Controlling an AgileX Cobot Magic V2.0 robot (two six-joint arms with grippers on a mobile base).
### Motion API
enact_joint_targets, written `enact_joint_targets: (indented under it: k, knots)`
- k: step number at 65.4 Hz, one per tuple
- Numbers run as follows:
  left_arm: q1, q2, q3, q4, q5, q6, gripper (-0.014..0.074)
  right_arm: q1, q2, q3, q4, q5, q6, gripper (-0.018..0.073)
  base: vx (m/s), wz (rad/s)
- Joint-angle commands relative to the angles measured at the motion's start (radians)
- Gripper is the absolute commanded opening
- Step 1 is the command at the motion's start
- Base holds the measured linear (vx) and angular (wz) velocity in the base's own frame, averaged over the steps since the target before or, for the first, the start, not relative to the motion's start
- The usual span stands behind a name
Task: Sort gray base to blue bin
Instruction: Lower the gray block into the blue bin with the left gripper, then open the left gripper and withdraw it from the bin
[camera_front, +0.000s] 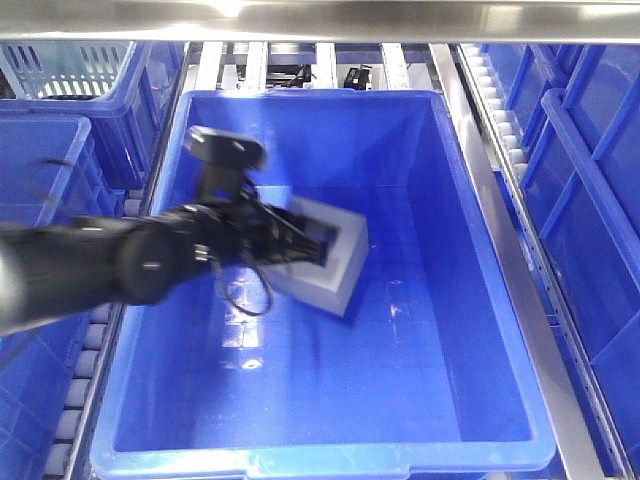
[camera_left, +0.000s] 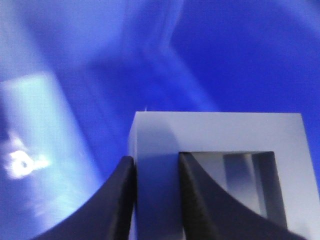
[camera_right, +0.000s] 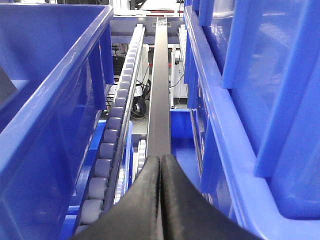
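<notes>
No readable text showing in any view. Nothing is printing or labelling the glossy royal-blue plastic bin (camera_front: 480, 250), the matte gray cube-like block (camera_front: 335, 262), or the neighbouring blue crates (camera_right: 50, 100). The roller rail (camera_right: 107, 155) is carrying no markings, numbers or brand signs either.

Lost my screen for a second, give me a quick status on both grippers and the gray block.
Left gripper shut on gray block, one finger in its recess. Block held inside blue bin, above the floor. Right gripper shut, empty, over the roller rail. Nothing in the way.
</notes>
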Motion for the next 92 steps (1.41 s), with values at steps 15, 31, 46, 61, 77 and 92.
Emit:
enact_joint_targets:
  k: [15,31,46,61,77,92]
  knots:
    - [-0.007,0.072,-0.045,-0.012,-0.107,-0.005,0.0085,-0.005,-0.012,0.014,-0.006,-0.074,-0.005,-0.0009,0.0,0.0]
    - [-0.007,0.085,-0.045,-0.012,-0.106,-0.005,0.0216,-0.005,-0.012,0.014,-0.006,-0.074,-0.005,-0.0009,0.0,0.0]
    - [-0.007,0.056,-0.045,-0.012,-0.089,-0.005,0.0412,-0.005,-0.012,0.014,-0.006,-0.074,-0.005,-0.0009,0.0,0.0]
    - [-0.007,-0.031,-0.041,0.017,-0.044,-0.005,0.0437,-0.005,-0.012,0.014,-0.006,-0.074,-0.005,-0.0009,0.0,0.0]
    - [-0.007,-0.172,-0.016,0.056,0.086,-0.005,0.0437,-0.005,-0.012,0.014,-0.006,-0.074,-0.005,-0.0009,0.0,0.0]
    - [-0.007,-0.401,0.208,0.058,0.015,-0.007,0.0426,-0.005,-0.012,0.014,-0.006,-0.074,-0.005,-0.0009,0.0,0.0]
